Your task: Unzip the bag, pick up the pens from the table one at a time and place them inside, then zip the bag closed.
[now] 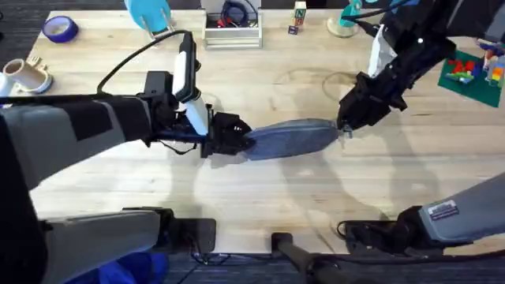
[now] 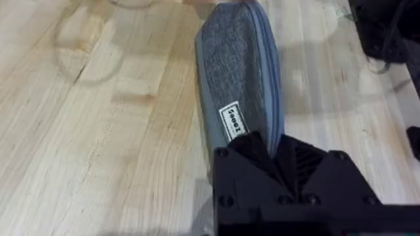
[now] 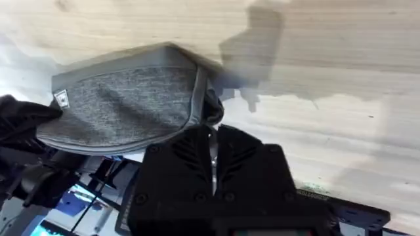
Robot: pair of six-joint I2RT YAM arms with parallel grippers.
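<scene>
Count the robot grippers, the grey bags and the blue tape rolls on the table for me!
Bags: 1, the grey bag
Grippers: 2, the left gripper and the right gripper, one at each end of the bag
Tape rolls: 1, the blue tape roll
Total: 4

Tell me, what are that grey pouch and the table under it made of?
The bag looks like woven, felt-like grey fabric: a heathered, matte weave and a small sewn label. The table looks like pale wood, with plank seams and grain, lightly sealed perhaps.
</scene>
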